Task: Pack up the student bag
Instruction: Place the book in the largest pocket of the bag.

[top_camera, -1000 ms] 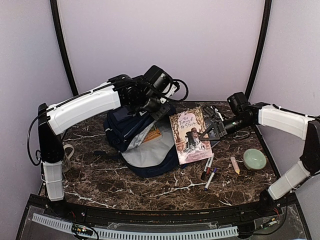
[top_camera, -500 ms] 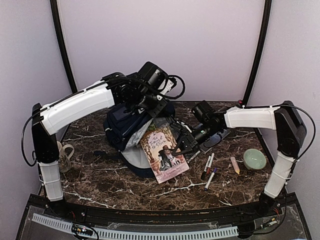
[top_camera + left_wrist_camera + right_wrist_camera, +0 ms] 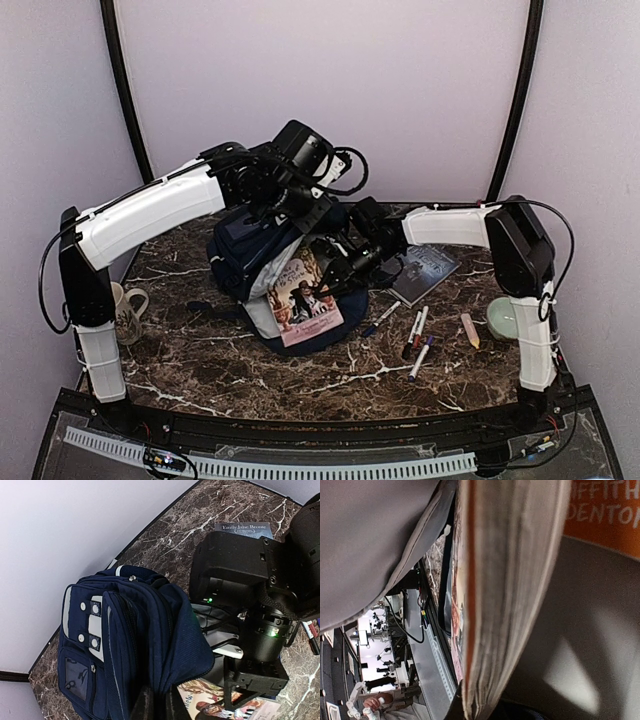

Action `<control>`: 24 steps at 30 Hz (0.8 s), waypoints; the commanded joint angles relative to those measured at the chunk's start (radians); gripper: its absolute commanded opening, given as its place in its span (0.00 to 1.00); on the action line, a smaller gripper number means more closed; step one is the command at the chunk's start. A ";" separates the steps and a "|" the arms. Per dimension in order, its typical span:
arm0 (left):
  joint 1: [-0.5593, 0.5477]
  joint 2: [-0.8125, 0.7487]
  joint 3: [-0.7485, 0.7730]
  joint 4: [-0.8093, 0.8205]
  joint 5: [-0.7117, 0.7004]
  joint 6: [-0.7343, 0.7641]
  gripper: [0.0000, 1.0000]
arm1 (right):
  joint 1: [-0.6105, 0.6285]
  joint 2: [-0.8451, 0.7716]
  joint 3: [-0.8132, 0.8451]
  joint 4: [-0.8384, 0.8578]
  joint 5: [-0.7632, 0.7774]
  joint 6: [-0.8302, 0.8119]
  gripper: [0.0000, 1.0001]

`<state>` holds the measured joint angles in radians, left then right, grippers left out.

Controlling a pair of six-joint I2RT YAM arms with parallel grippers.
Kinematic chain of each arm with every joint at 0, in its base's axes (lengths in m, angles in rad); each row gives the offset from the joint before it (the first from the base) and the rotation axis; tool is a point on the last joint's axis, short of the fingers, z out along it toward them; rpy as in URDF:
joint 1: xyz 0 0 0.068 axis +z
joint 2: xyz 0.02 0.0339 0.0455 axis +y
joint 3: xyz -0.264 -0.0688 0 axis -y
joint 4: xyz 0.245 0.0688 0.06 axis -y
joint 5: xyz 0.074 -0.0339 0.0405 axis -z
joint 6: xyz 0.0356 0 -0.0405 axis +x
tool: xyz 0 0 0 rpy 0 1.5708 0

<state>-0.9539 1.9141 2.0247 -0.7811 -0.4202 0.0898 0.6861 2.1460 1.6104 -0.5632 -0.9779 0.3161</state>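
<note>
The student bag (image 3: 236, 256) is a navy backpack lying at the back left of the table, mouth open toward the right with pale grey lining showing. My left gripper (image 3: 316, 222) is shut on the bag's upper flap (image 3: 187, 645) and holds it raised; its tips (image 3: 161, 709) pinch the fabric at the bottom of the left wrist view. My right gripper (image 3: 339, 268) is shut on an illustrated book (image 3: 303, 297), which is tilted half inside the bag's mouth. In the right wrist view the book's page edge (image 3: 512, 600) fills the middle, with an orange book (image 3: 605, 510) inside the bag.
A dark book (image 3: 424, 268) lies on the marble table (image 3: 200, 360) to the right of the bag. Several markers (image 3: 416, 338), a pencil (image 3: 470, 330) and a green bowl (image 3: 510, 318) sit at the right. A mug (image 3: 126, 310) stands at the left edge.
My right arm has swung left, carrying the illustrated book from the table's right side into the bag's mouth. The left gripper has kept hold of the raised flap.
</note>
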 commanded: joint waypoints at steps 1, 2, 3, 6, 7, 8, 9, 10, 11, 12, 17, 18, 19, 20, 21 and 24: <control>-0.015 -0.129 -0.003 0.091 -0.017 -0.007 0.00 | -0.025 0.074 0.106 0.032 0.073 0.055 0.00; -0.016 -0.136 -0.016 0.098 -0.016 -0.008 0.00 | -0.026 0.098 0.133 0.016 0.080 0.042 0.00; -0.018 -0.142 -0.028 0.103 -0.015 -0.011 0.00 | -0.028 0.119 0.163 -0.012 0.093 0.021 0.00; -0.020 -0.156 -0.056 0.112 -0.016 -0.020 0.00 | -0.035 0.184 0.226 -0.037 0.120 -0.010 0.00; -0.020 -0.159 -0.062 0.111 -0.016 -0.020 0.00 | -0.038 0.205 0.248 -0.048 0.120 -0.016 0.00; -0.020 -0.160 -0.064 0.109 -0.019 -0.022 0.00 | -0.041 0.216 0.258 -0.055 0.120 -0.023 0.00; -0.020 -0.161 -0.065 0.102 -0.021 -0.023 0.00 | -0.042 0.215 0.255 -0.055 0.122 -0.027 0.06; -0.020 -0.163 -0.068 0.099 -0.025 -0.025 0.00 | -0.041 0.204 0.242 -0.047 0.122 -0.027 0.14; -0.020 -0.168 -0.075 0.100 -0.028 -0.027 0.00 | -0.040 0.183 0.217 -0.028 0.121 -0.021 0.22; -0.021 -0.174 -0.086 0.102 -0.032 -0.028 0.00 | -0.038 0.157 0.193 -0.015 0.122 -0.013 0.29; -0.020 -0.211 -0.152 0.141 -0.048 -0.024 0.00 | -0.019 -0.012 0.059 0.013 0.224 -0.044 0.49; -0.020 -0.220 -0.164 0.148 -0.052 -0.024 0.00 | -0.012 -0.060 0.034 0.010 0.262 -0.061 0.50; -0.020 -0.224 -0.177 0.155 -0.055 -0.025 0.00 | -0.005 -0.093 0.008 0.007 0.299 -0.080 0.51; -0.020 -0.230 -0.188 0.161 -0.058 -0.025 0.00 | 0.003 -0.120 -0.019 0.006 0.344 -0.098 0.52; -0.020 -0.235 -0.199 0.170 -0.058 -0.027 0.00 | 0.013 -0.146 -0.049 0.005 0.388 -0.115 0.53; -0.020 -0.249 -0.222 0.186 -0.060 -0.030 0.00 | 0.043 -0.192 -0.124 -0.005 0.490 -0.173 0.54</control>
<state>-0.9684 1.7702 1.8191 -0.6960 -0.4381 0.0738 0.6884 2.0262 1.5661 -0.5728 -0.6678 0.2386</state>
